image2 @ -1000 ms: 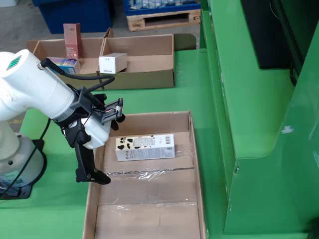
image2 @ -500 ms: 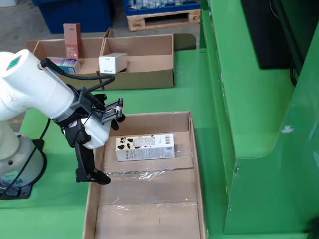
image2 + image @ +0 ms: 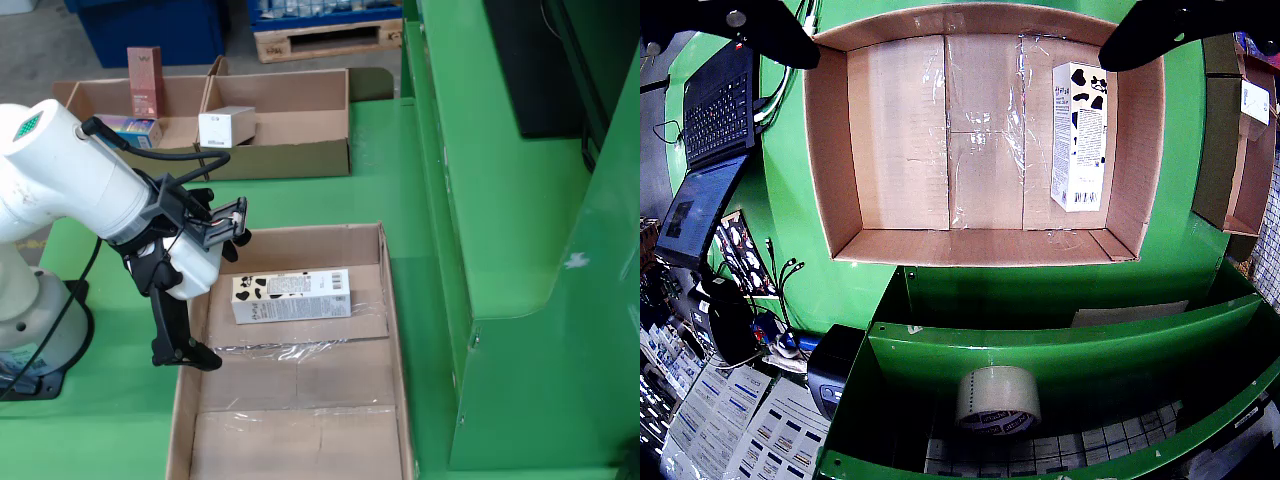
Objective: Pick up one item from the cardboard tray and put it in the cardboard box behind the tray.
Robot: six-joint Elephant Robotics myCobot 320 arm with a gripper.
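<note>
While the white arm (image 3: 70, 180) reaches over the left edge of the cardboard tray (image 3: 395, 330) in the fixed view, its gripper (image 3: 200, 300) hangs above the tray's left wall with nothing in it. Black fingers (image 3: 175, 335) spread wide apart; in the gripper view they show as two dark shapes at the top corners, one finger (image 3: 770, 25) left, the other (image 3: 1170, 30) right, tray floor open between them. Only one item in the tray: a white carton with black cow patches (image 3: 291, 295), lying flat on its side, near the tray's far end in the fixed view, just right of the gripper, not touched. Gripper view puts the same carton (image 3: 1080, 135) against the right wall of the tray (image 3: 830, 140). Clear tape strips cross the tray floor. Cardboard box (image 3: 300, 155) sits behind the tray on the green counter (image 3: 370, 195), well apart, with a small white box (image 3: 226, 126), a blue box (image 3: 130, 130) and an upright reddish box (image 3: 146, 80) inside. Gripper view also shows a tape roll (image 3: 998, 398) in a green bin below the tray, and a laptop (image 3: 705, 150) at left.
</note>
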